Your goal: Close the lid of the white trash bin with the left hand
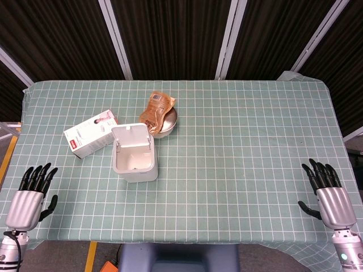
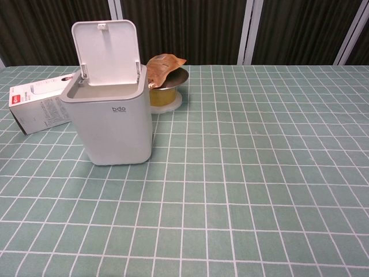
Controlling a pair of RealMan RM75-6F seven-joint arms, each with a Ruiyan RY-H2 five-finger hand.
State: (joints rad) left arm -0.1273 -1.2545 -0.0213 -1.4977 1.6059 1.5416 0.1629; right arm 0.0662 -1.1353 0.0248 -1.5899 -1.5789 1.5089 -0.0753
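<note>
Looking down in the head view, the white trash bin (image 1: 135,161) stood at ten o'clock of table centre, lid (image 1: 131,136) raised. Left hand (image 1: 31,195) and right hand (image 1: 326,190) lay released, holding nothing. Chest view showed neither hand, but the lid's hinge; it seemed light, stiff plastic, best pushed at its top edge.

The left hand (image 1: 33,192) lay low at the near left edge, palm down, its dark fingers (image 1: 38,174) stretched forward and slightly apart, the thumb angled off to the inner side. It held nothing. The right hand (image 1: 328,190) mirrored it at the near right, well apart from the left, fingers extended and spread, thumb jutting inward, likewise holding nothing. Both silver wrists ran back toward the robot's body. Neither hand showed in the chest view.
</note>
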